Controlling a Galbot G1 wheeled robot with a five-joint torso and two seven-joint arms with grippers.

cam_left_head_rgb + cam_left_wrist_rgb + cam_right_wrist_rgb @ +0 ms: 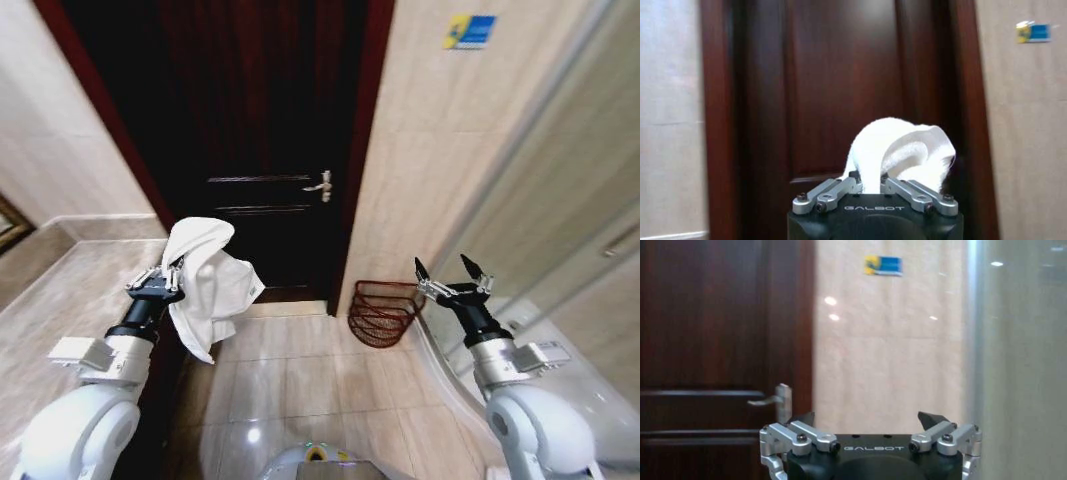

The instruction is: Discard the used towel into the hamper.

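Observation:
My left gripper (172, 268) is shut on a white towel (212, 282), which hangs in folds in front of the dark door. In the left wrist view the towel (901, 155) bulges up from between the closed fingers of the gripper (869, 181). The hamper (383, 312), a dark reddish-brown open-weave basket, stands on the floor at the foot of the tiled wall, right of the door. My right gripper (452, 272) is open and holds nothing, raised beside the hamper on its right. In the right wrist view the open gripper (868, 420) faces the wall.
A dark wooden door (262, 130) with a metal handle (321, 186) fills the space ahead. A beige tiled wall (430, 150) with a small blue-yellow sticker (469, 31) stands right of it. A glass partition (560, 230) runs along the right. The tiled floor (290, 380) lies open ahead.

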